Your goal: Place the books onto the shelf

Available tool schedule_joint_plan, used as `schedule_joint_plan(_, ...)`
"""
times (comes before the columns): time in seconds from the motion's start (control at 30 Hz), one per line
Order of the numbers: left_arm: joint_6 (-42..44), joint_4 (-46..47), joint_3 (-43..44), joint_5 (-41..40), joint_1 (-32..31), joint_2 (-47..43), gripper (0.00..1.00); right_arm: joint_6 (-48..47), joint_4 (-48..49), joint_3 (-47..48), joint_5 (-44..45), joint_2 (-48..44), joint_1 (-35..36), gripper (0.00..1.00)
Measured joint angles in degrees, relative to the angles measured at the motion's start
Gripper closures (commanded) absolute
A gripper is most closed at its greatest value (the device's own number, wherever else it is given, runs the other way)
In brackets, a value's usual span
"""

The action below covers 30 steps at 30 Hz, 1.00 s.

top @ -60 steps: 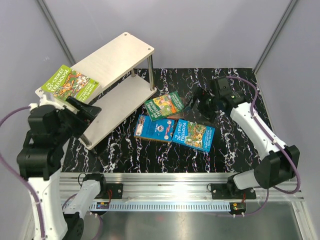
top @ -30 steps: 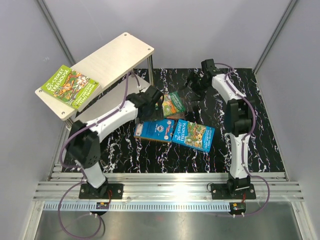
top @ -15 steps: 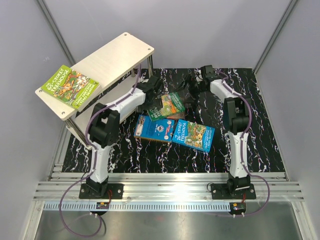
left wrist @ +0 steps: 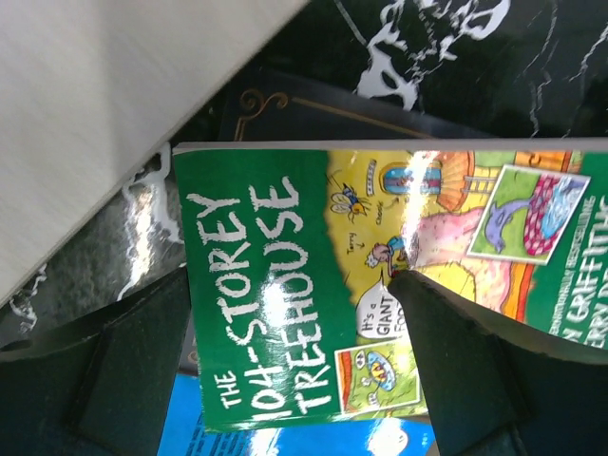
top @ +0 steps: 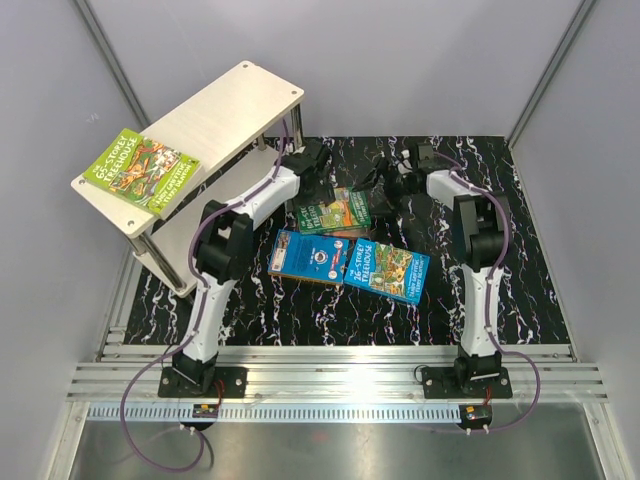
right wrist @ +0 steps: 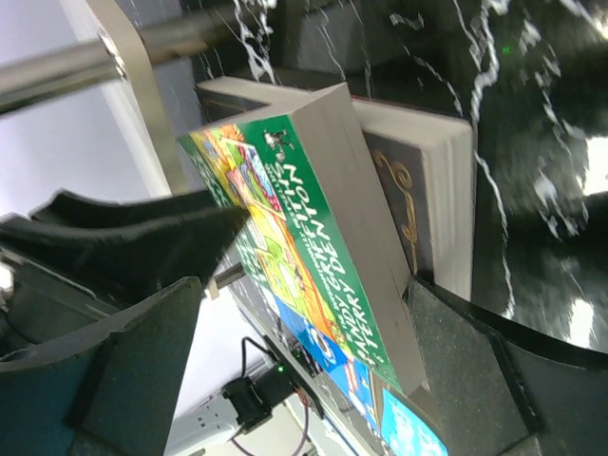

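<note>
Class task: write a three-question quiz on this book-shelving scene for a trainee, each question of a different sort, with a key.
1. True or false: the left gripper and the right gripper both stand open.
2. How many books lie on the top board of the shelf? A none, B one, C three.
3. Fill in: the green 104-Storey Treehouse book lies on top of a ___ book.
Key: 1 true; 2 B; 3 dark book.

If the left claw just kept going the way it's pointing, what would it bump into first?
The green Treehouse book, most likely: the left gripper is open and aimed at its cover, which fills the gap between the fingers. How far off the tips are is unclear.
</note>
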Motion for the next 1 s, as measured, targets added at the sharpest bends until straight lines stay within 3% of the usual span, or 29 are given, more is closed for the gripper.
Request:
schedule_joint_plan(0.2,0.7,0.0,4.8,0.3,-0.6,3.1,0.11,-2.5,-1.4,-5.5,1.4,-3.8,-0.3,0.03)
schedule_joint_plan(0.47,1.1,4.0,4.9,2.9,-4.6,3.8,0.11,-6.3,-7.2,-15.3,3.1,-8.8,0.1,0.05)
schedule_joint_plan(0.53,1.2,4.9,4.3,2.9,-5.1,3.8,0.11,-6.9,-7.5,-17.0,3.5,-9.9,0.1,0.14)
schedule_joint_plan(0.63,1.5,5.5,4.1,2.9,-5.2,3.8,0.11,-7.9,-7.6,-18.9,4.4,-10.4,0.1,0.49)
schedule_joint_plan(0.67,1.6,5.7,4.0,2.9,-5.2,3.8,0.11,-7.8,-7.5,-19.7,3.8,-10.4,0.0,0.65)
schedule_joint_plan(0.77,2.1,6.6,3.8,2.8,-5.2,3.8,0.11,-8.7,-7.5,-20.7,1.4,-11.7,-0.4,0.86)
schedule_joint_plan(0.87,2.3,7.2,3.5,2.8,-5.2,3.8,0.11,-9.8,-7.5,-21.3,2.0,-14.3,0.1,1.0)
schedule_joint_plan(1.0,2.2,6.8,3.5,4.0,-5.3,3.4,0.11,-10.0,-7.7,-23.3,5.1,-18.1,0.8,1.0)
